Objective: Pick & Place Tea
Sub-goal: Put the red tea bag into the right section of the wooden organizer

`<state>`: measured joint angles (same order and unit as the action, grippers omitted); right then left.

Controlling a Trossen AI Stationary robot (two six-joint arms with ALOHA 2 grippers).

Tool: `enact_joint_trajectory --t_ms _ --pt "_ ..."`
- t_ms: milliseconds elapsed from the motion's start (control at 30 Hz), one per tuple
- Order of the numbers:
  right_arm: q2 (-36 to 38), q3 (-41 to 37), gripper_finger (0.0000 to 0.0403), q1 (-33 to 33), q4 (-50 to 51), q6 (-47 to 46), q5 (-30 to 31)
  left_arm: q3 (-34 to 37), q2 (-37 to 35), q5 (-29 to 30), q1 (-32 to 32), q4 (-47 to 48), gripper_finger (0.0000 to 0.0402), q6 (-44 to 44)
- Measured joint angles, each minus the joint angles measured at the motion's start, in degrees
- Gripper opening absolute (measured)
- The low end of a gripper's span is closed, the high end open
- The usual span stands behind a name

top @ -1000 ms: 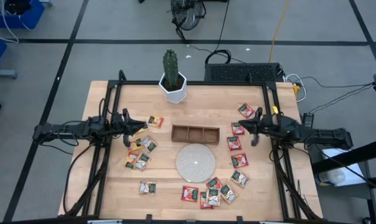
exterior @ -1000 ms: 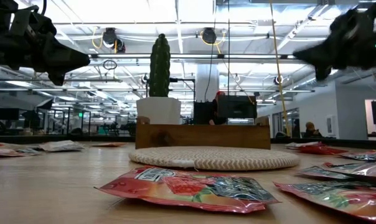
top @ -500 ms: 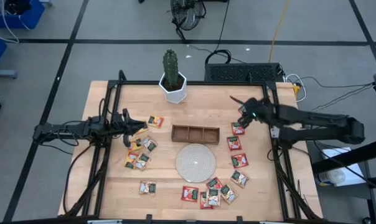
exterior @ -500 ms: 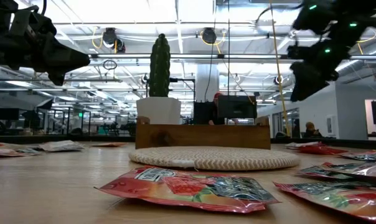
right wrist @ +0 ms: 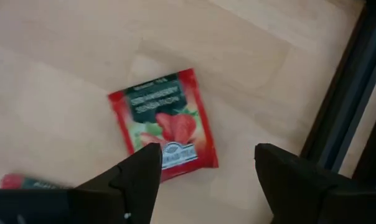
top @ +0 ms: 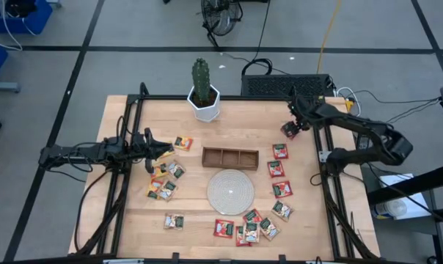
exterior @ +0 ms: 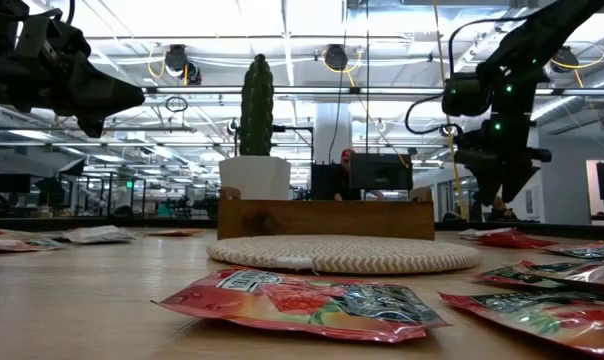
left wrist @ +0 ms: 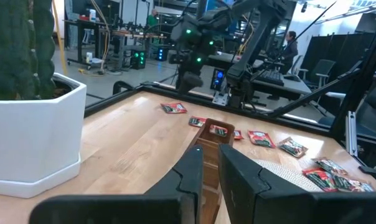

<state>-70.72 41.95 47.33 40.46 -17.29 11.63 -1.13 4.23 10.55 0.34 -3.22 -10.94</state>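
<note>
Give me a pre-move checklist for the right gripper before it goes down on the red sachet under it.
1. Right gripper open: ok, fingers stand wide apart.
2. Red sachet under the right gripper: ok, it shows between the fingers, lying flat on the table.
3. Sachet clear of others: ok, one more sachet only at the picture's edge.
4. Frame rail clear of the fingers: cannot tell, it runs close beside the sachet.
5. Tray free to receive: ok, its three compartments look empty from above.
6. Left gripper out of the way: ok, it waits on the table's far side, near the left sachets.
</note>
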Motion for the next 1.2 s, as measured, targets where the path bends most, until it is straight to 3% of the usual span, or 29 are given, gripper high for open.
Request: enact_joint_trajectory --t_ms 233,567,800,1033,1200 --pt "-2.0 -1.4 0.0242 3.2 -1.3 -0.7 -6.1 0.0 0.0 0.0 0.0 0.0 0.0051 0.0" --pt "-2.0 -6.1 0.0242 4.7 -5.2 -0.6 -6.0 0.0 0.0 0.0 0.0 0.0 0.0051 0.0" --pt "-2.0 -9.1 0.0242 4.7 -13.2 2.3 -6.0 0.0 0.0 0.0 0.0 0.0 0.0051 0.0" --pt "-4.2 -9.3 0.0242 4.7 -15.9 3.4 -10.3 0.0 0.0 0.0 0.0 0.0 0.0051 0.0" --pt "-5.6 -9.1 0.0233 3.4 -16.8 3.2 -8.7 0.0 0.0 0.0 0.0 0.0 0.0051 0.0"
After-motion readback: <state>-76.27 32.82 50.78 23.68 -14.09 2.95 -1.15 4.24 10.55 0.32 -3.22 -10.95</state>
